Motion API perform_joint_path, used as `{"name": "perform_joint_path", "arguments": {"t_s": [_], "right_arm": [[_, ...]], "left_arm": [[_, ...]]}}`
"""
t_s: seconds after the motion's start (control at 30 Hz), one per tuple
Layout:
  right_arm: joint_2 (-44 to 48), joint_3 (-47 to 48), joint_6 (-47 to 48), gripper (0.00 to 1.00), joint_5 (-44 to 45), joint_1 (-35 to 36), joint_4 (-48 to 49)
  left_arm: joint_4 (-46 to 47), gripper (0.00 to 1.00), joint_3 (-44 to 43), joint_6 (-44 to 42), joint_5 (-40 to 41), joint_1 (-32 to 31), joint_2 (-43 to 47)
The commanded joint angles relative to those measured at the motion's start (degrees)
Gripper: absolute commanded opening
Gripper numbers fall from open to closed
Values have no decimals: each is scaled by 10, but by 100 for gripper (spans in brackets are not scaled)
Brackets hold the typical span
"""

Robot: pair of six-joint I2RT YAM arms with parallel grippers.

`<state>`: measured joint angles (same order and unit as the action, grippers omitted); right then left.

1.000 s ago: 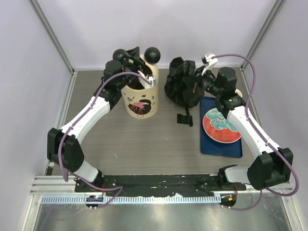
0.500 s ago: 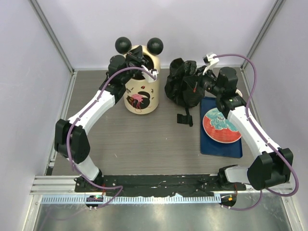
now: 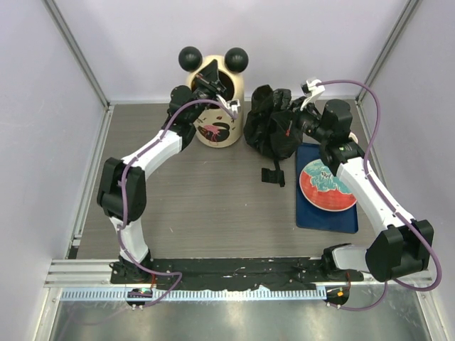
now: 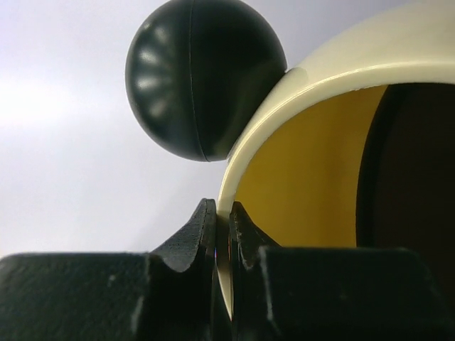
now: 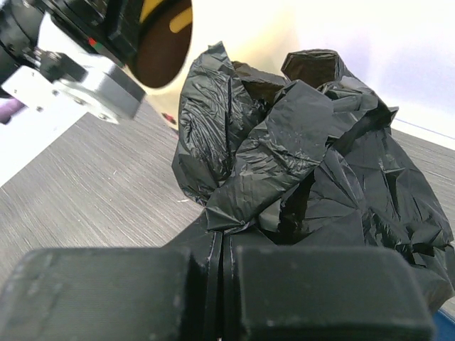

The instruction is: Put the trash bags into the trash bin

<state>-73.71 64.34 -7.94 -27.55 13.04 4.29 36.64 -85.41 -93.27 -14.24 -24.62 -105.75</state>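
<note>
The cream trash bin with two black ball ears stands at the back of the table, tipped with its mouth facing the camera. My left gripper is shut on its rim. In the left wrist view the jaws pinch the thin cream rim just under one ear. The trash bags form a crumpled glossy black heap to the right of the bin. My right gripper is shut on a fold of the trash bags, pinched at the fingertips. The bin's mouth shows beyond the heap.
A blue tray carrying a red plate lies right of the middle, under my right arm. A small black scrap lies on the table in front of the heap. Walls close the table's back and sides.
My left gripper has shut on the bin's rim, and the bin has moved toward the back wall and to the right, tipping over. The right arm and the bags have stayed put.
</note>
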Motion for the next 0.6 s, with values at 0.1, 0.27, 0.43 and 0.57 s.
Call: {"name": "perform_joint_path", "arguments": {"t_s": [0.1,0.27,0.43,0.57], "right_arm": [[20,4,-1,1,7,-6,20],[18,8,-1,1,4,-7,21],[22,1,-3,1,5,-13,33],[26,-5,-7,1,3,-18,32]], "left_arm": [[181,0,-11,-45,-12,12,14],[86,0,-281,-19,0,17,-47],[112,0,-111,-50,-11,5,7],[136,0,-141,-45,21,-7,-4]]}}
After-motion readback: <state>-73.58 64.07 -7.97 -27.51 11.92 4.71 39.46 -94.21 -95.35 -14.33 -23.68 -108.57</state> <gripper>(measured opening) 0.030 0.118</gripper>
